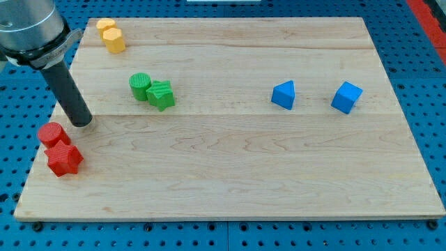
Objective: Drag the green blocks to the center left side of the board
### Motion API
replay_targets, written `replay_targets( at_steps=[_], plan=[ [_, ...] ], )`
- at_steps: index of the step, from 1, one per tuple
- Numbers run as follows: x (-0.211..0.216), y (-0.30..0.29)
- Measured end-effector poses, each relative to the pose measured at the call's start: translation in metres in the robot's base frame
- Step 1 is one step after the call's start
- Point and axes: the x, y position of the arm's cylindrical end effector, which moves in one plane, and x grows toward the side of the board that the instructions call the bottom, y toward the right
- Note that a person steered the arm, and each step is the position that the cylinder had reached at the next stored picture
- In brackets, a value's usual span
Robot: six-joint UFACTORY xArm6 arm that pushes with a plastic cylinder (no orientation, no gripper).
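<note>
A green cylinder [140, 86] and a green star-shaped block [161, 95] touch each other on the wooden board [230, 174], left of the middle in the upper half. My tip [82, 122] rests on the board near the left edge. It is to the lower left of the green blocks, apart from them, and just up and right of a red cylinder [51, 134].
A red star-shaped block [64, 159] sits below the red cylinder at the left edge. Two yellow blocks [110, 35] sit at the top left corner. A blue triangular block [283, 95] and a blue cube [346, 97] sit at the right.
</note>
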Motion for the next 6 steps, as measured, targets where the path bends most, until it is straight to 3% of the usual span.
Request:
replay_targets(
  at_steps=[3, 6],
  plan=[
    [-0.001, 0.167],
    [-0.061, 0.115]
  ],
)
